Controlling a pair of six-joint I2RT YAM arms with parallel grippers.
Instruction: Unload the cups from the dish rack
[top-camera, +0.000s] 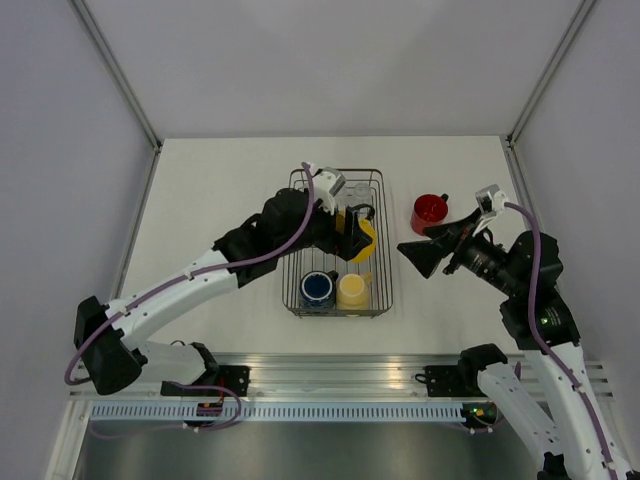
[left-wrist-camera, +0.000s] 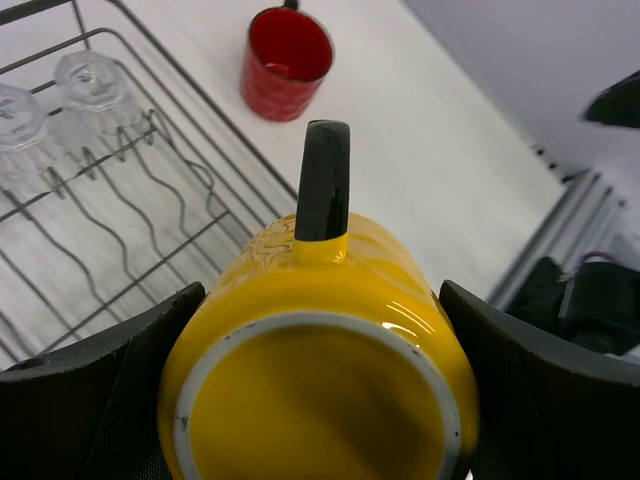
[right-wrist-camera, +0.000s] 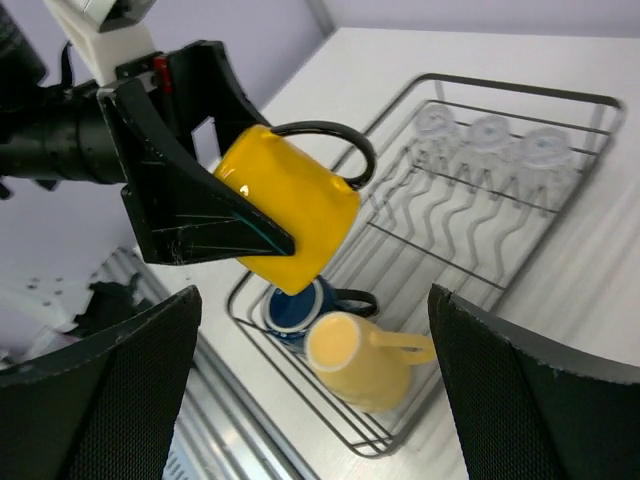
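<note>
The left jaws pinch the yellow mug (right-wrist-camera: 290, 205), tipped over above the dish rack (top-camera: 384, 215). A blue mug (top-camera: 318, 288), a pale mug (top-camera: 352, 290) and three glasses (right-wrist-camera: 490, 133) sit in the rack. The red mug (top-camera: 428, 212) stands on the bench (top-camera: 220, 190). The right jaws are spread wide, empty.

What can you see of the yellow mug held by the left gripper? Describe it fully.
The yellow mug is glossy and ceramic-looking, with a black loop handle and a pale unglazed ring round its base. It is tilted on its side, clamped across its body between the left gripper's fingers. It hangs above the dish rack and seems to touch nothing else.
</note>
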